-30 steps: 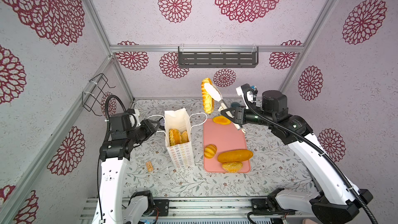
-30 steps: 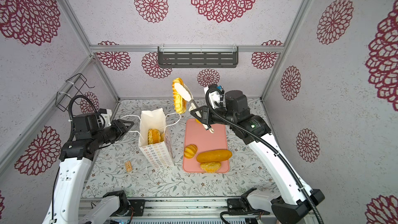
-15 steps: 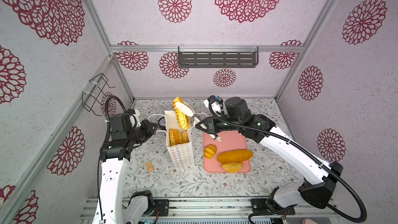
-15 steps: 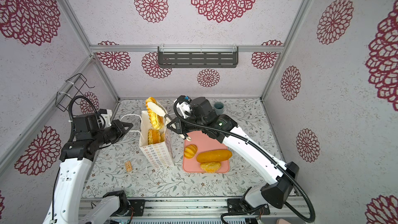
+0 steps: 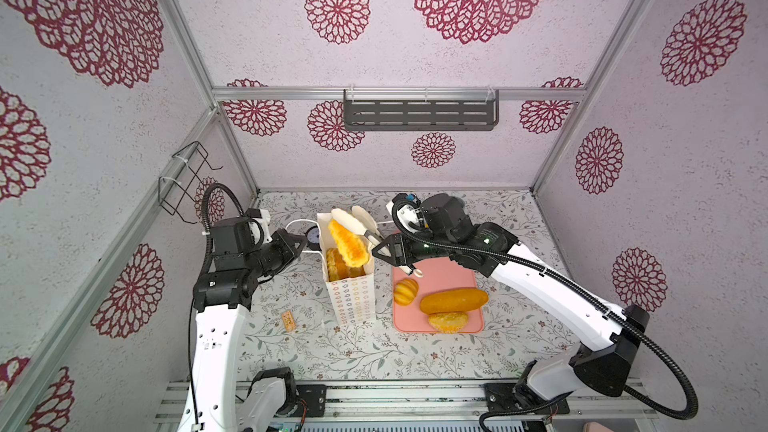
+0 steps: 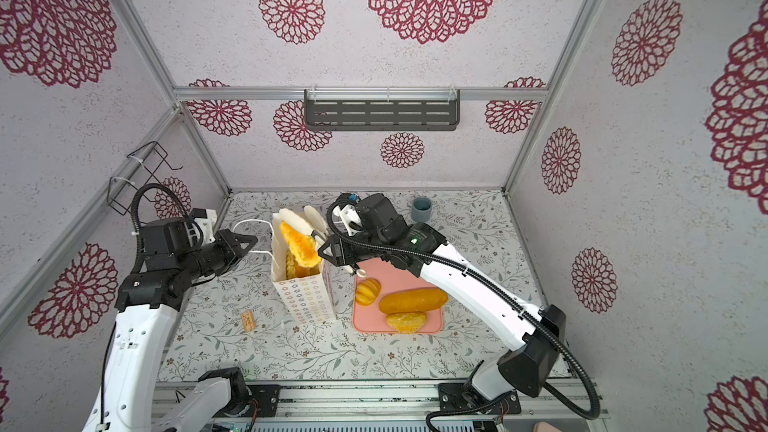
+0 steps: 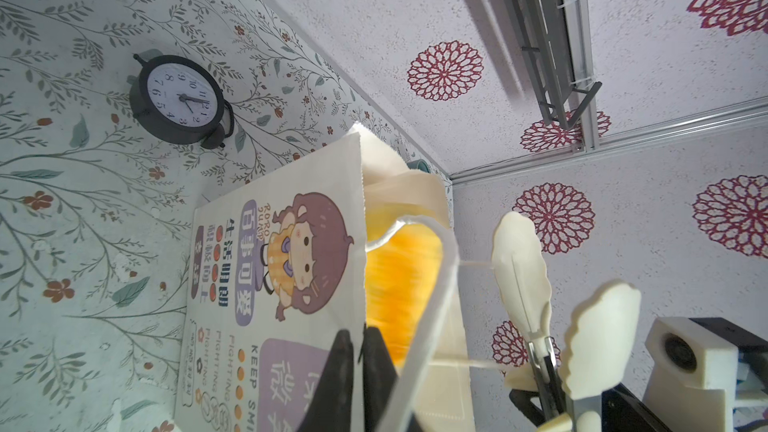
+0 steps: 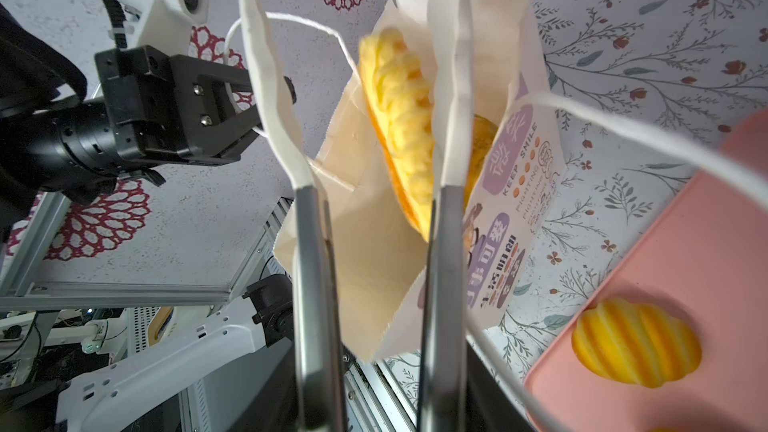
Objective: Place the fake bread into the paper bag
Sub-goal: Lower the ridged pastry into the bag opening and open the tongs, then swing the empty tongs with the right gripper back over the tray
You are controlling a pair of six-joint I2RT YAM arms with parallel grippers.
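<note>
The white paper bag [image 5: 353,305] stands upright left of the pink board, with fake bread [image 5: 334,265] inside it. My right gripper [image 5: 384,253] holds a pair of tongs [image 8: 446,243] whose white blades stand spread over the bag's mouth. A ridged yellow bread [image 5: 348,245] falls blurred below the blades, its lower end in the mouth. My left gripper [image 5: 302,241] is shut on the bag's cord handle [image 7: 432,309] on the bag's left. A ridged bun [image 5: 405,290], a long loaf [image 5: 453,301] and an oval piece [image 5: 448,321] lie on the board.
The pink board [image 5: 440,278] lies right of the bag. A small black clock [image 7: 176,99] stands behind the bag's left side. A tan cracker piece [image 5: 288,321] lies front left. A grey cup [image 6: 422,209] stands at the back. A wire rack [image 5: 183,180] hangs on the left wall.
My right arm swung left with the bread in the tongs, from above the board to over the bag. The blades have spread and the bread has dropped lower. My left gripper has shut on the handle.
</note>
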